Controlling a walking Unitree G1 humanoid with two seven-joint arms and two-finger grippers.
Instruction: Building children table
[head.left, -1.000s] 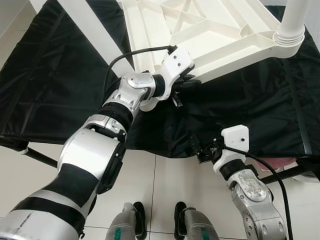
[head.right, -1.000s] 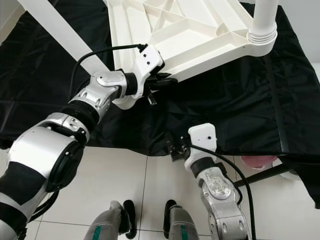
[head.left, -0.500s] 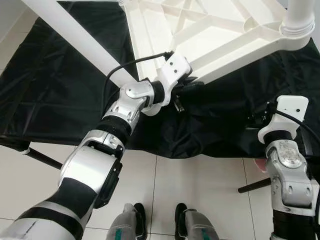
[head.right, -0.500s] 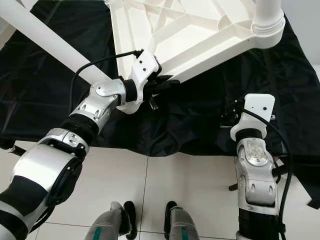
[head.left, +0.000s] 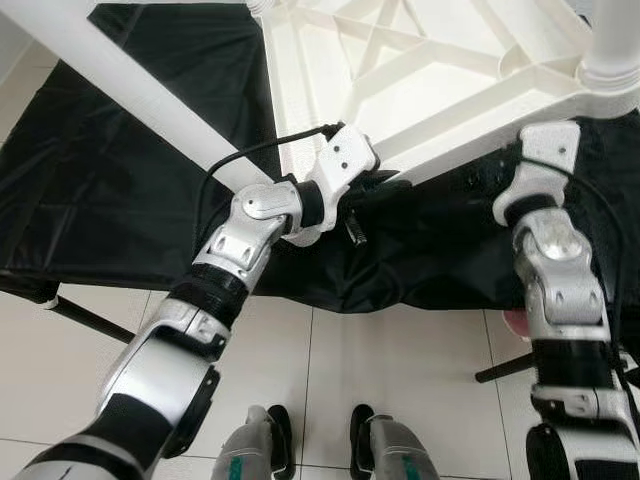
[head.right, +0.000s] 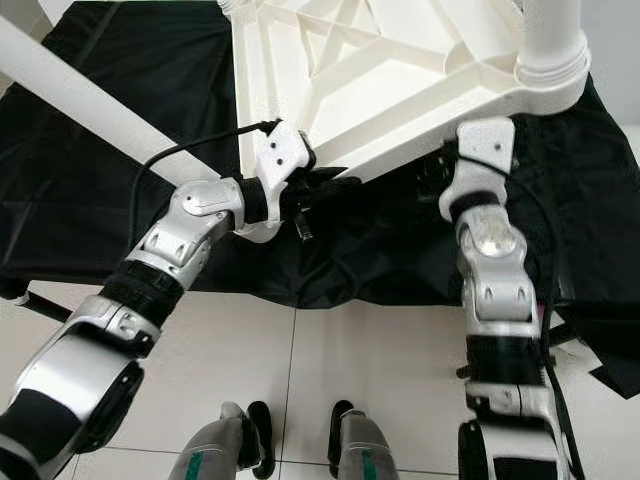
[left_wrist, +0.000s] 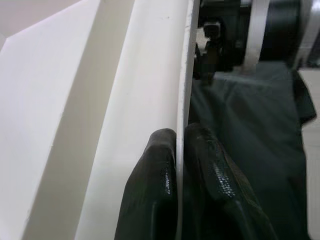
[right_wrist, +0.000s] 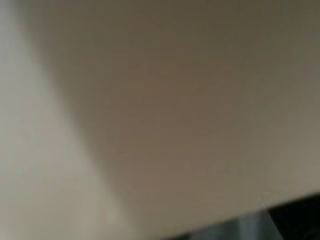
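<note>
The tabletop (head.left: 420, 80) lies upside down on a black cloth (head.left: 120, 180), its ribbed white underside facing up, far from the robot and right of centre. One leg (head.left: 615, 40) stands fitted in the near right corner socket; another leg (head.left: 130, 90) runs as a long white tube slanting across the left of the scene, from the far left towards the tabletop's near edge.

By its look the tabletop is moulded plastic: stiff, light for its bulk, smooth and likely a little slippery, but not fragile. The thin near rim and the ribs seem the best places to take hold, since two fingers can close across them; the round legs would probably turn in a pinch.

The left gripper (left_wrist: 180, 165) is closed on that near rim, one finger on each face of the thin edge. The right gripper (head.left: 505, 165) is up at the rim just below the fitted leg's corner, so close that its wrist view is a blur of pale plastic; whether its fingers are apart or closed I cannot tell.

The cloth is soft and creased, draped over a low frame whose black bars (head.left: 80, 312) stick out near the floor, so it may give underneath. The floor (head.left: 400, 370) is pale tile.
</note>
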